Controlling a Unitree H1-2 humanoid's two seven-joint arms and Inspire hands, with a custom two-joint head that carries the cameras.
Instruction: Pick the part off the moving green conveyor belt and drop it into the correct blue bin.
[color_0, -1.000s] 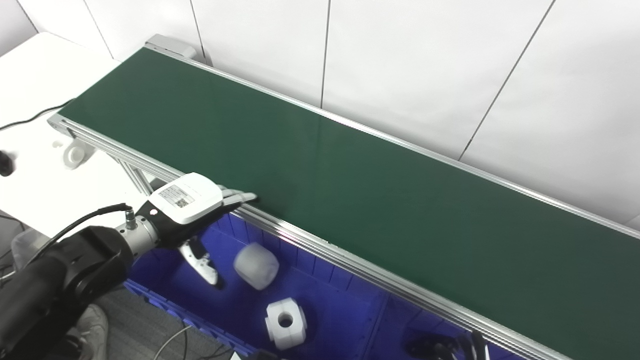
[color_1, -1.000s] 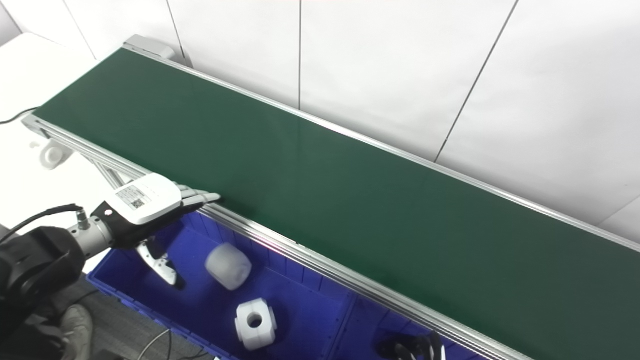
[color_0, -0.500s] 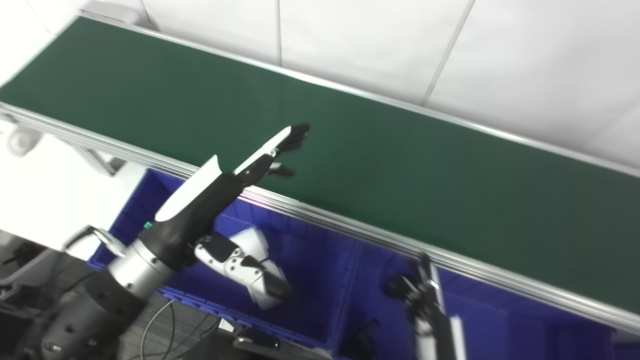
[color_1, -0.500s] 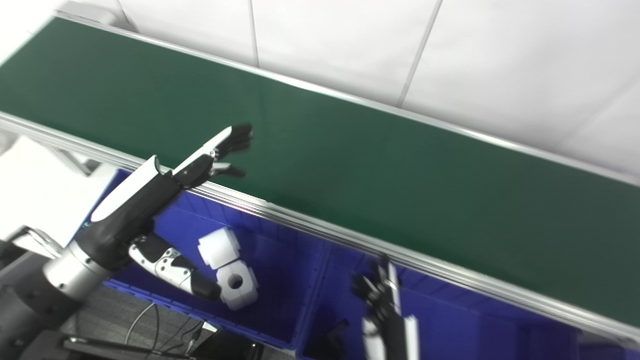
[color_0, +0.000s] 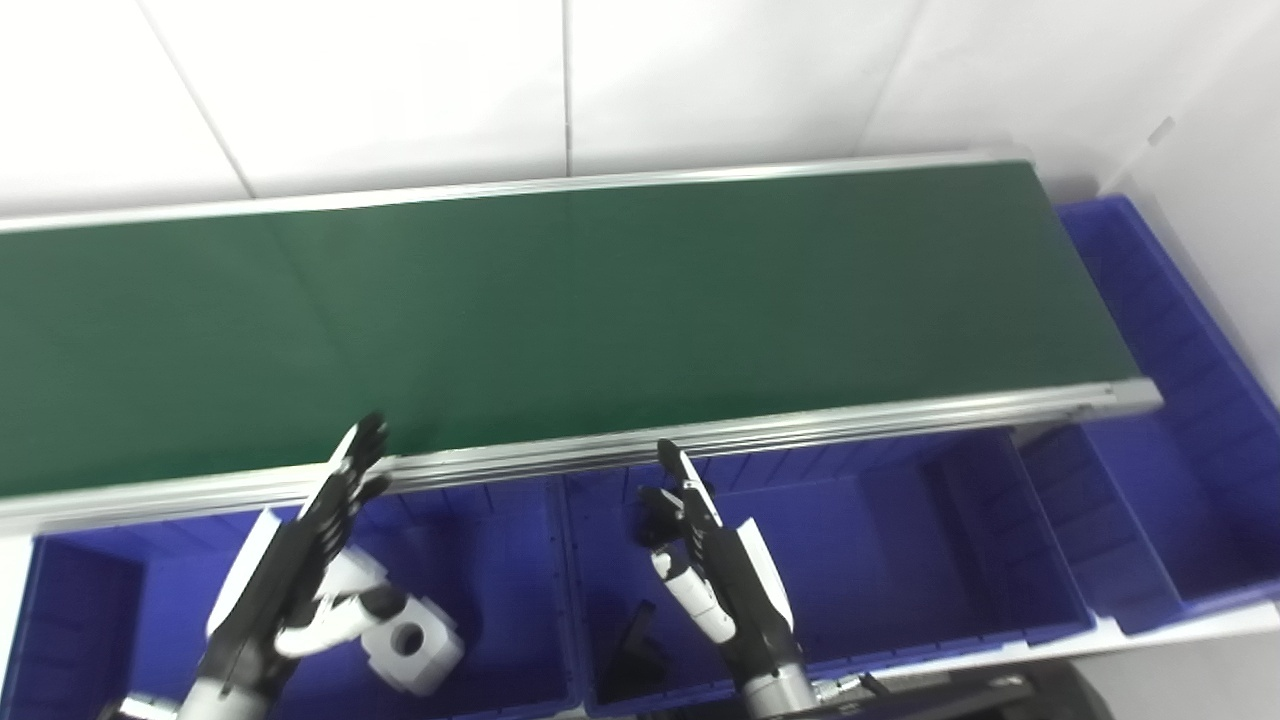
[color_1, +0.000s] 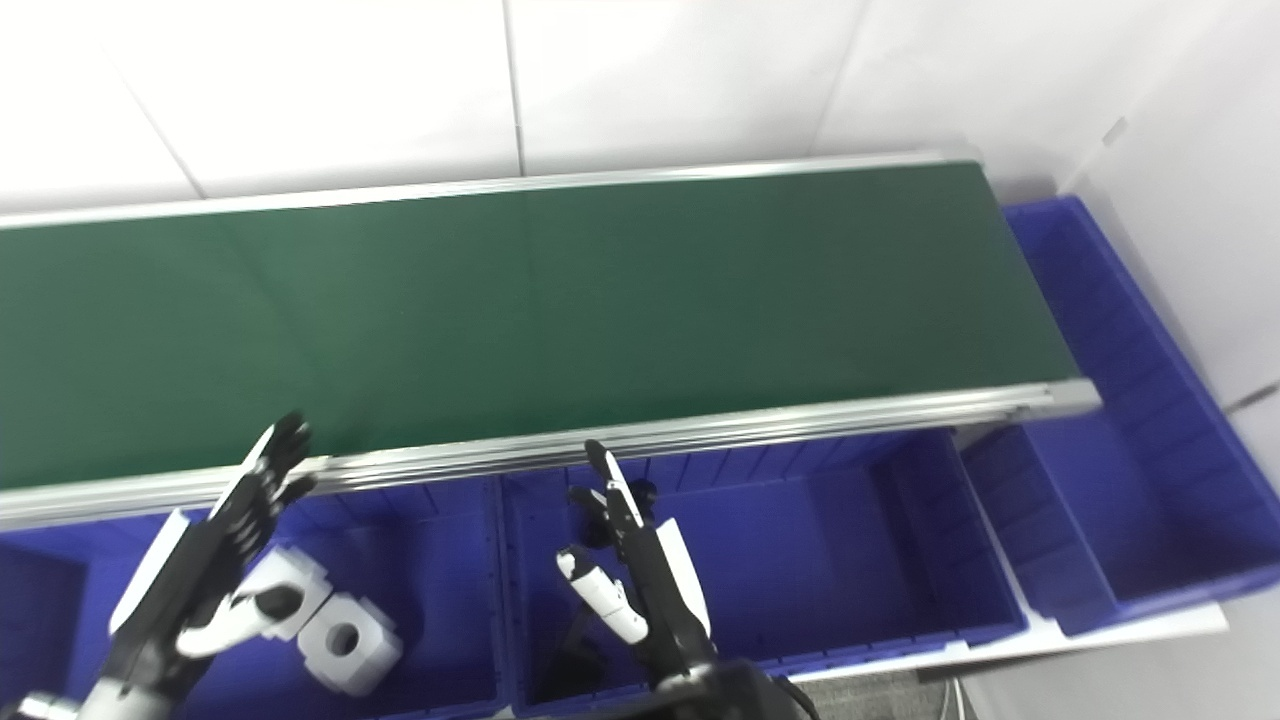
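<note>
The green conveyor belt (color_0: 600, 310) runs across the view with no part on it. Two white blocky parts, one with a round hole (color_0: 415, 650) and one beside it (color_1: 290, 580), lie in the left blue bin (color_0: 490, 560). My left hand (color_0: 300, 560) is open above that bin, holding nothing, its fingertips up near the belt's near rail. My right hand (color_0: 715, 570) is also open and holds nothing. It stands over the middle blue bin (color_0: 880, 560), fingers pointing up toward the rail.
A small black part (color_0: 630, 650) lies at the front left of the middle bin. Another blue bin (color_0: 1150, 500) wraps round the belt's right end. The left bin's end wall sits at the far left. White wall panels stand behind the belt.
The camera has swung right, bringing the belt's right end into view. The left hand drew back from over the belt. The right hand rose. The dropped white part now rests beside the other.
</note>
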